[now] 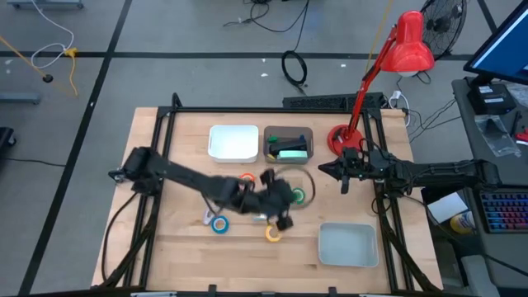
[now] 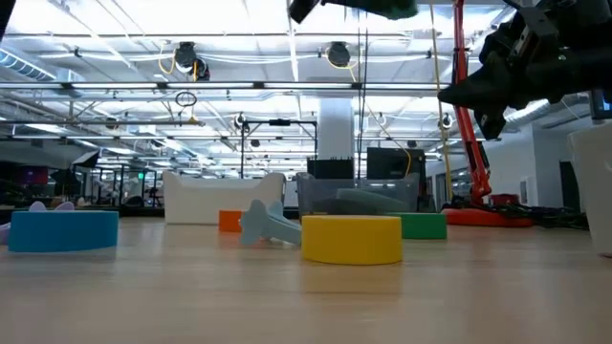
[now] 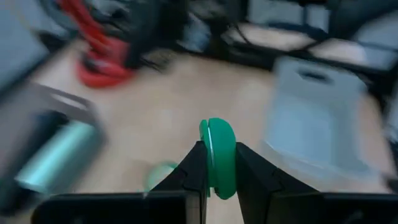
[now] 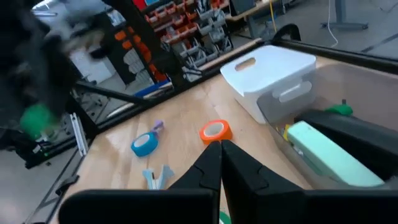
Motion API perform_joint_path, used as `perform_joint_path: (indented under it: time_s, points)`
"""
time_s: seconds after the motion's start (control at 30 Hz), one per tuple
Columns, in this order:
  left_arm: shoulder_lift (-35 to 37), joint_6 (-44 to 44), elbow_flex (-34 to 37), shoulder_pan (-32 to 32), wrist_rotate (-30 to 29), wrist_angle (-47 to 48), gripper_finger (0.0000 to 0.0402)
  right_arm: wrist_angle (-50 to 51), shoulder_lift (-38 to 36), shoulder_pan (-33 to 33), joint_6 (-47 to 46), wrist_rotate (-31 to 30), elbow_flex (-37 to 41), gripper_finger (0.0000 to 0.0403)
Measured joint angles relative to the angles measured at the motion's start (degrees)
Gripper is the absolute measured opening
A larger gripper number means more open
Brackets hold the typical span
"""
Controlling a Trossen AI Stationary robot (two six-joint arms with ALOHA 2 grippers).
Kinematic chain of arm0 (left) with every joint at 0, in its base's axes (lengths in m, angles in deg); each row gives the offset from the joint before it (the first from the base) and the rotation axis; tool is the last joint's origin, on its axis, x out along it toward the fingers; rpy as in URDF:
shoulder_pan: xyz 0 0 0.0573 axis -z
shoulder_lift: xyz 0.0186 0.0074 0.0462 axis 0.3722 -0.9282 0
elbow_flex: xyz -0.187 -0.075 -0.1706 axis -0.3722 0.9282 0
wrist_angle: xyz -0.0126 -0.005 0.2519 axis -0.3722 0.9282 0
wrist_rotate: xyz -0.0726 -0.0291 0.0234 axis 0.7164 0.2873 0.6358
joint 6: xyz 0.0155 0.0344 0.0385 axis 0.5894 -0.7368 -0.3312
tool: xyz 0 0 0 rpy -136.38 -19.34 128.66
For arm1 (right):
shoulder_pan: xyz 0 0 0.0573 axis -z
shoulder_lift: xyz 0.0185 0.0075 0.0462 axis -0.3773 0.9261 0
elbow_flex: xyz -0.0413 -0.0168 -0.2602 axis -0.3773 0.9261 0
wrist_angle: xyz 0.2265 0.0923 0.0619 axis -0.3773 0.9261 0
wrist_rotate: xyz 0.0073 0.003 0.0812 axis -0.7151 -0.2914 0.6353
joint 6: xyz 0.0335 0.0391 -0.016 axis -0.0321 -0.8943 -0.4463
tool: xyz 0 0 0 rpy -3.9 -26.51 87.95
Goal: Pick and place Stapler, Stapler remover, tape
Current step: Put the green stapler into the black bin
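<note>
My left gripper (image 3: 217,149) hangs high over the middle of the table (image 1: 280,210), shut on a small green piece; whether it is a tape roll I cannot tell. A green tape roll (image 2: 421,226) lies flat on the table below and beyond it. The yellow roll (image 2: 351,239), blue roll (image 2: 62,231) and orange roll (image 1: 247,177) also lie flat. A pale blue clawed piece, likely the stapler remover (image 2: 268,225), lies between blue and yellow. The teal stapler (image 1: 290,151) lies in a clear bin. My right gripper (image 4: 219,149) waits shut by the lamp base. My left gripper pinches the green piece by its two flat faces (image 3: 219,168) between its two fingers. Its rounded end (image 3: 214,124) sticks out past the fingertips. The fingers slant down toward the table's right side. The piece stands on edge, lifted clear of the table.
A white bin (image 1: 233,142) and the clear bin (image 1: 307,136) stand side by side at the far middle. A pale grey bin (image 1: 348,245) sits near the front right. A red desk lamp (image 1: 340,139) stands at the far right, next to my right arm.
</note>
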Motion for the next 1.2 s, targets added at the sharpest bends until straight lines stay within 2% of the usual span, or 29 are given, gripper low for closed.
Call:
perform_joint_path:
  time_s: [0.27, 0.53, 0.8, 1.07, 1.2]
  points:
    - [1.4, -1.8, 0.0, -10.6, -1.7, 6.2, 0.0055, -1.4, 0.0, 0.0, 0.1, 0.2, 0.0, 0.0004]
    - [0.4, -2.5, 0.1, -20.6, 0.6, 15.1, 0.0055, -1.6, 0.1, 0.0, 0.2, 0.2, 0.0, 0.0004]
    - [-2.0, -8.9, 0.1, -29.2, 11.8, 14.8, 0.0055, -1.4, 0.1, 0.0, 0.9, 0.1, 0.0, 0.0004]
    - [-7.0, -14.9, 0.0, -35.1, 23.2, 13.4, 0.0055, -1.3, 0.1, 0.0, 0.1, 0.0, 0.0, 0.0004]
    - [-8.5, -16.5, 0.0, -36.8, 25.9, 12.1, 0.0055, -1.3, 0.1, 0.0, -0.7, 0.0, 0.0, 0.0004]
